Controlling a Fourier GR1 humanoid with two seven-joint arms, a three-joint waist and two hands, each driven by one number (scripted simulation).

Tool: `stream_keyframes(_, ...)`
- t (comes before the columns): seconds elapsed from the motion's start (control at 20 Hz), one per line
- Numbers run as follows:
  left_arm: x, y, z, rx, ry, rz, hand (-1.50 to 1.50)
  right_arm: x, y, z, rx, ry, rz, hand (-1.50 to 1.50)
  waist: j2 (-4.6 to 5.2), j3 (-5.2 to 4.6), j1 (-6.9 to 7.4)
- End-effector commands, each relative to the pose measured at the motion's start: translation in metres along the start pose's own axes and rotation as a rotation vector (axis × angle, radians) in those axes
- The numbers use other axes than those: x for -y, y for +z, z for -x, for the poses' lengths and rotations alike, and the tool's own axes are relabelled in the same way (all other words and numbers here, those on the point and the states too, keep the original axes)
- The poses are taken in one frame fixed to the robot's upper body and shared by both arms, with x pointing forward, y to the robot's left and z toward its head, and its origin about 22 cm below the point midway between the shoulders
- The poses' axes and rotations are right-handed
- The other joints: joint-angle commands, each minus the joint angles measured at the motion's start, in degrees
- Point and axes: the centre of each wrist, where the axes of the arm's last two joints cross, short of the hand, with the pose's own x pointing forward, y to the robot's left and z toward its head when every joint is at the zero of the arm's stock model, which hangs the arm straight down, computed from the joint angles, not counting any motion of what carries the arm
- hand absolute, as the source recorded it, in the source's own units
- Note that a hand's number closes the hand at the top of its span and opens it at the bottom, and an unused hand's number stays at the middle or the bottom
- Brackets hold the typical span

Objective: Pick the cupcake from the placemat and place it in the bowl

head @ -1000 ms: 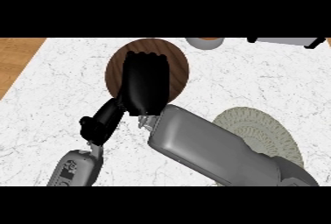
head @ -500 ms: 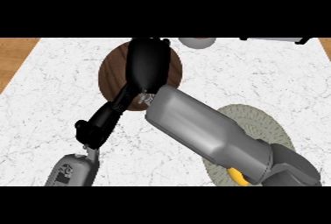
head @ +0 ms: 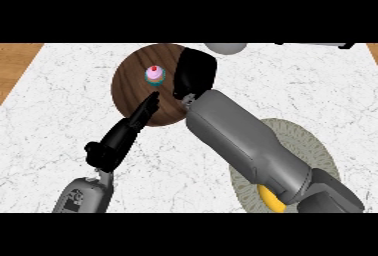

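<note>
The cupcake (head: pixel 154 75), pink frosting with a red cherry on top, stands inside the brown wooden bowl (head: pixel 129 92) at the counter's back. My right hand (head: pixel 196 75) hovers over the bowl's right side, just right of the cupcake and apart from it, holding nothing. Its grey forearm crosses the round grey-green placemat (head: pixel 306 145) at the lower right and hides much of it. My left hand (head: pixel 124 135) is open, its straight fingers pointing up at the bowl's near rim.
A pale grey rounded object (head: pixel 225 48) sits at the back edge behind the bowl. A white and dark item (head: pixel 317 45) lies at the back right. Wooden floor (head: pixel 15 65) shows past the counter's left edge.
My right hand, which covered the bowl before, has let go and shifted right, uncovering the cupcake in the bowl. My left hand has barely moved.
</note>
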Motion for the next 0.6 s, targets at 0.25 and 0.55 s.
stream_keyframes(0.25,0.009,-0.001,-0.006,0.001,-0.001,0.006,0.00,-0.004,-0.014,0.005,0.031,-0.235,-0.018,-1.50,-0.15,0.05,-0.02)
stream_keyframes(0.55,-0.005,0.008,0.007,-0.009,0.010,-0.045,0.00,0.011,-0.028,0.002,-0.003,-0.426,0.155,-1.50,-0.54,0.06,-2.51)
